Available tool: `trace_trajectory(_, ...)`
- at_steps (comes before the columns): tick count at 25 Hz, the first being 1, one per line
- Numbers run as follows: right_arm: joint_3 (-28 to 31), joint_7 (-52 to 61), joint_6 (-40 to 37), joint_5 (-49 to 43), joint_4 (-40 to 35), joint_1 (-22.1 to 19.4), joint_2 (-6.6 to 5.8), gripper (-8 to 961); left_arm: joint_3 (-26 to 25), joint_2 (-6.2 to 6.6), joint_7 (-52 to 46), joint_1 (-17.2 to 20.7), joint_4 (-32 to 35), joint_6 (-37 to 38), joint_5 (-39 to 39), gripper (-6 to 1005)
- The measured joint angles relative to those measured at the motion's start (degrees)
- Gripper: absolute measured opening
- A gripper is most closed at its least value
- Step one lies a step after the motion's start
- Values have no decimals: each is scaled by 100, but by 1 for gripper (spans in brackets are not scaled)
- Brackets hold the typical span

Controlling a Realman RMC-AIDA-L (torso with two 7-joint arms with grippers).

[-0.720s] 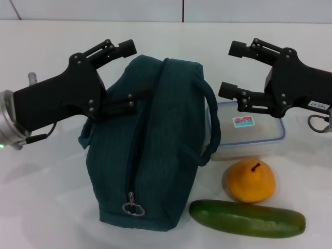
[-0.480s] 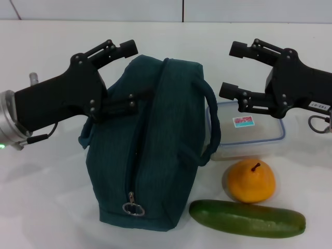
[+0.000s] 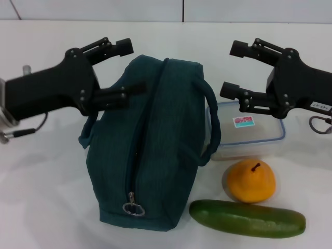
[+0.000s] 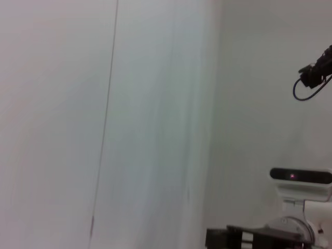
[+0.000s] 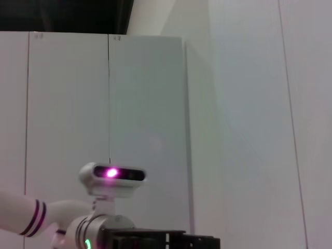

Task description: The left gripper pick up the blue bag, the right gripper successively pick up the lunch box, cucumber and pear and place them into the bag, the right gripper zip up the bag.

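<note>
While the blue bag stood on the white surface, the scene read as follows.

Blue bag: it sat upright left of centre, its zip running along the top with the ring pull at the near end; one handle arched out on the side toward the lunch box.

Left gripper: its fingers were spread, one above the bag's far left corner and the other hovering over the bag's upper left side; it pinched nothing that could be seen.

Right gripper: its fingers were spread too, hovering over the far end of the lunch box, just beside the bag's handle, and holding nothing.

Lunch box: a clear box with a blue-rimmed lid and a small label, it lay on the surface right of the bag, touching or nearly touching the handle.

Pear: yellow-orange, stem up, it rested just in front of the lunch box.

Cucumber: it lay lengthwise nearest the camera, in front of the pear, close to the bag's near right corner.

Wrist views: they showed pale wall panels and parts of the robot's arms and grippers.
</note>
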Motion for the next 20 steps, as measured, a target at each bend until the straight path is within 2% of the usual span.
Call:
trace_trajectory(1, 1, 1, -22, 3, 0, -7, 0, 832, -18, 59, -589, -16, 334, -4, 170, 886)
trace_trajectory(3, 4, -14, -72, 36, -7, -56, -1, 831, -33, 100, -1106, -31, 649, -9, 259, 885)
trace_trajectory(5, 8, -25, -96, 76, -31, -93, -1, 831, -36, 106, -1371, -25, 839, -15, 271, 885)
trace_trajectory(6, 10, -26, -108, 104, -61, -125, -1, 830, -40, 113, -1858, -1, 1248, -55, 326, 885)
trace_trajectory(9, 16, -15, -160, 158, -163, -221, -1, 829, -42, 110, -2679, 31, 1906, -269, 636, 885)
trace_trajectory(11, 20, -14, -207, 194, -233, -271, -1, 829, -44, 59, -3162, 32, 2325, -432, 1045, 885)
trace_trajectory(17, 22, 3, -246, 237, -281, -292, -1, 827, -44, -90, -3664, 24, 2729, -473, 1850, 884)
trace_trajectory(20, 22, 7, -260, 238, -285, -273, -1, 826, -49, -91, -3796, 20, 2744, -480, 1962, 884)
